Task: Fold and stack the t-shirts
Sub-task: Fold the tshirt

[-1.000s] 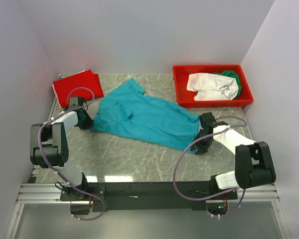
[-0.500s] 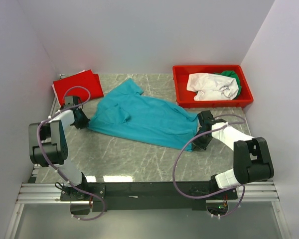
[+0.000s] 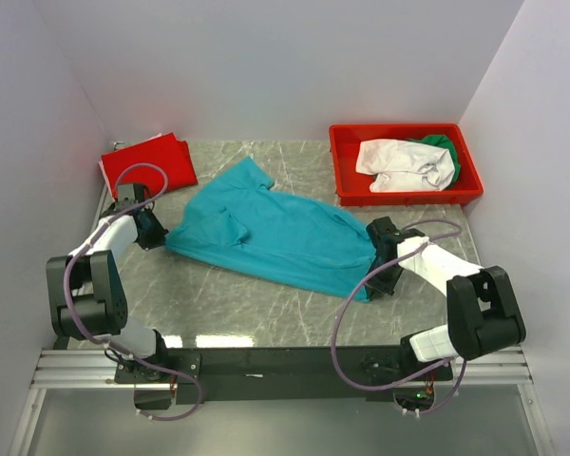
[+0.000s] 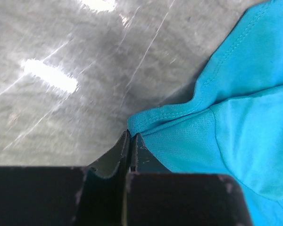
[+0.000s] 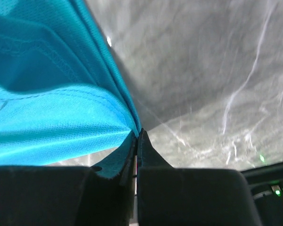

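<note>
On the table | teal t-shirt | left jaws, right jaws clamped tight on opposite edges

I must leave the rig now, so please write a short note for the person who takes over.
Left hand: shut on the teal t-shirt, left edge.
Right hand: shut on its right edge.
It lies spread on the table; red t-shirt at the far-left corner; white t-shirt and green t-shirt in the red bin.
Done: red one seemingly folded.
Left: fold three, stack all.
</note>
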Robot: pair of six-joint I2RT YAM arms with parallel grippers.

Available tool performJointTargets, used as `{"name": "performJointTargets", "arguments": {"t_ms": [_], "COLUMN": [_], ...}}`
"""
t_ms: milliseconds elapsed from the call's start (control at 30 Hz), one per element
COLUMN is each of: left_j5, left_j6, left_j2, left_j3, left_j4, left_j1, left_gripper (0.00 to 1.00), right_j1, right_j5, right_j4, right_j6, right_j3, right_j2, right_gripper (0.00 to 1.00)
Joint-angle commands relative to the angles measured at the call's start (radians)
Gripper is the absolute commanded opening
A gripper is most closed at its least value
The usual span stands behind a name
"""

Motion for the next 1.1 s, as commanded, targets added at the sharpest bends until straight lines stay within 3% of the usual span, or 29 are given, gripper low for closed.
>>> {"name": "performJointTargets", "arguments": {"t_ms": [0, 33, 133, 167, 200, 300, 367, 567, 800, 1067], "left_j5": [-0.06, -0.063, -0.088, -0.098, -0.126, -0.16, -0.16, -0.152, -0.004, 0.136], "left_j6": [-0.002, -0.002, 0.001, 0.012, 0.02, 0.047, 0.05, 0.038, -0.023, -0.065], "left_j2": [-0.074, -0.083, -0.121, -0.13, -0.143, -0.163, -0.169, -0.157, -0.037, 0.056], "left_j3": [-0.009, -0.013, -0.019, -0.019, -0.018, 0.011, 0.033, 0.123, 0.194, 0.1], "left_j4": [-0.035, -0.045, -0.069, -0.08, -0.085, -0.1, -0.101, -0.06, -0.01, 0.119], "left_j1": [0.009, 0.009, 0.009, 0.011, 0.009, 0.009, 0.008, -0.099, -0.253, -0.259], "left_gripper": [0.01, 0.02, 0.25, 0.45, 0.54, 0.7, 0.76, 0.82, 0.83, 0.83], "right_j1": [0.054, 0.066, 0.094, 0.097, 0.1, 0.098, 0.098, 0.1, 0.098, 0.097], "right_j5": [0.054, 0.051, 0.037, 0.034, 0.036, 0.069, 0.092, 0.103, -0.013, -0.078], "right_j4": [-0.09, -0.093, -0.092, -0.092, -0.096, -0.118, -0.145, -0.159, -0.047, 0.095], "right_j6": [0.039, 0.049, 0.072, 0.076, 0.075, 0.07, 0.056, 0.02, -0.017, -0.014], "right_j3": [0.0, -0.002, -0.011, -0.012, -0.008, 0.018, 0.063, 0.193, 0.19, 0.144], "right_j2": [-0.035, -0.037, -0.043, -0.046, -0.046, -0.067, -0.083, -0.13, -0.137, -0.022], "right_gripper": [0.0, 0.0, 0.02, 0.08, 0.23, 0.47, 0.53, 0.55, 0.49, 0.47]}}
